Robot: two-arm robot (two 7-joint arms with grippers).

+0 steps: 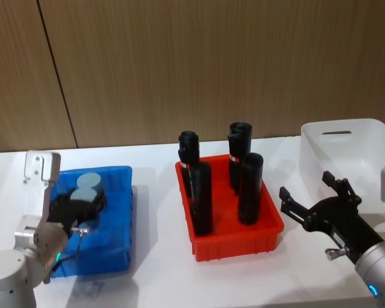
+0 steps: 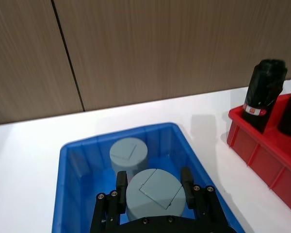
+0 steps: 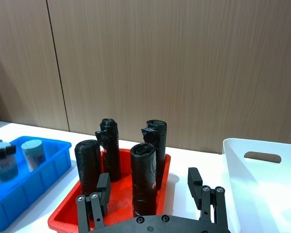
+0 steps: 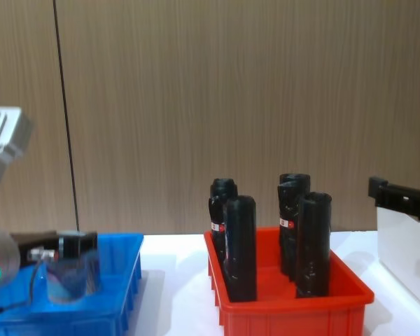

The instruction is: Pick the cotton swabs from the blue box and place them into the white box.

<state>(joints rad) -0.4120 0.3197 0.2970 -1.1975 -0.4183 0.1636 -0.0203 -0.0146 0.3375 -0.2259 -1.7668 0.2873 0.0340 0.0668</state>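
Within the blue box (image 1: 115,171), left end effector (image 2: 154,180) clamps a likely light, slick cotton swab jar (image 2: 155,198) across its round sides; right end effector (image 1: 307,185) idles wide.

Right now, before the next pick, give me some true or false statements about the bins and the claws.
The blue box holds two cotton swab jars. True.
The right claw grips a jar. False: it hovers open and empty near the white box.
The left claw is down in the blue box at a jar. True.
The red bin stands left of the blue box. False: it stands between the blue box and the white box.
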